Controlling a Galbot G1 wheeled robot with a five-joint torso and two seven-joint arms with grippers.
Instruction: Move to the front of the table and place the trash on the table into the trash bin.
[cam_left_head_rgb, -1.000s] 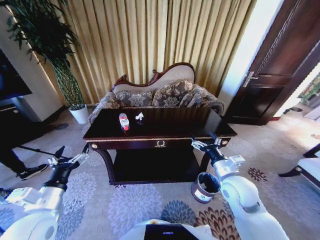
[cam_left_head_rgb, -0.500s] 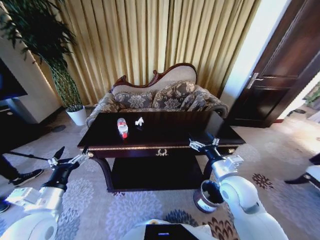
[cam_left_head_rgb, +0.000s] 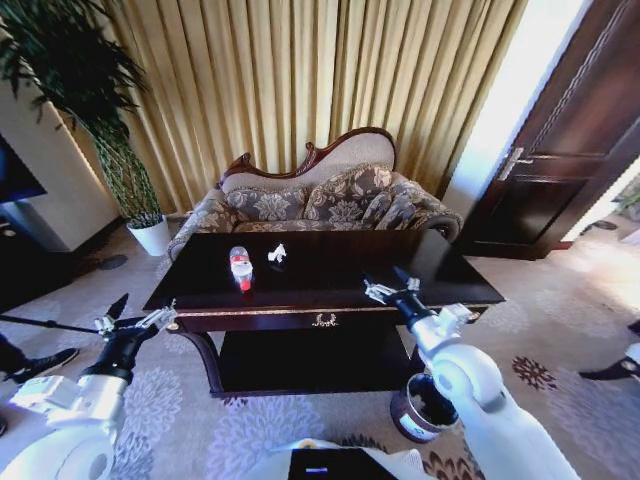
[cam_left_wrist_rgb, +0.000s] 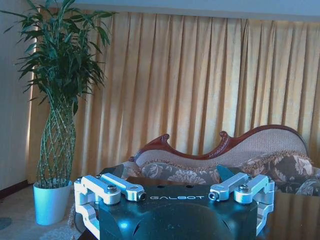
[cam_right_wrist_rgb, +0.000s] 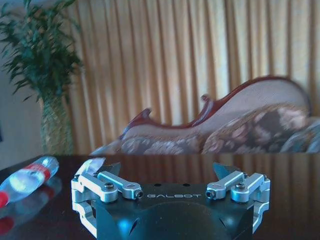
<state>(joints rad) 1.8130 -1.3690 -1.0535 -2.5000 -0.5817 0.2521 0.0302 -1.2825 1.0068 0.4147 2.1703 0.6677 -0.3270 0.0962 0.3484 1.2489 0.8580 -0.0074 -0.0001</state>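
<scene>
From my head camera, the table (cam_left_head_rgb: 330, 275) stands square before me, closer than a second ago because my base has rolled forward and the whole scene has shifted with it. The bottle (cam_left_head_rgb: 240, 268) lies on its side toward the table's left, and the paper scrap (cam_left_head_rgb: 277, 254) sits just beside it, apart from it. My right gripper (cam_left_head_rgb: 392, 283) now reaches over the table's front edge, fingers spread wide and holding nothing; earlier it hung in front of the rail. My left gripper (cam_left_head_rgb: 137, 318) hovers off the left corner, also wide open and empty. The trash bin (cam_left_head_rgb: 425, 407) stands on the carpet by the right leg, partly hidden behind my right arm.

In my left wrist camera, the left gripper (cam_left_wrist_rgb: 176, 192) shows splayed fingers with the sofa (cam_left_wrist_rgb: 235, 160) and plant pot (cam_left_wrist_rgb: 51, 201) beyond; the tabletop is barely visible there.

In my right wrist camera, the right gripper (cam_right_wrist_rgb: 170, 187) is open above the glossy top, the bottle (cam_right_wrist_rgb: 26, 179) is well off to one side, and a pale shape behind one finger is probably the paper scrap.
</scene>
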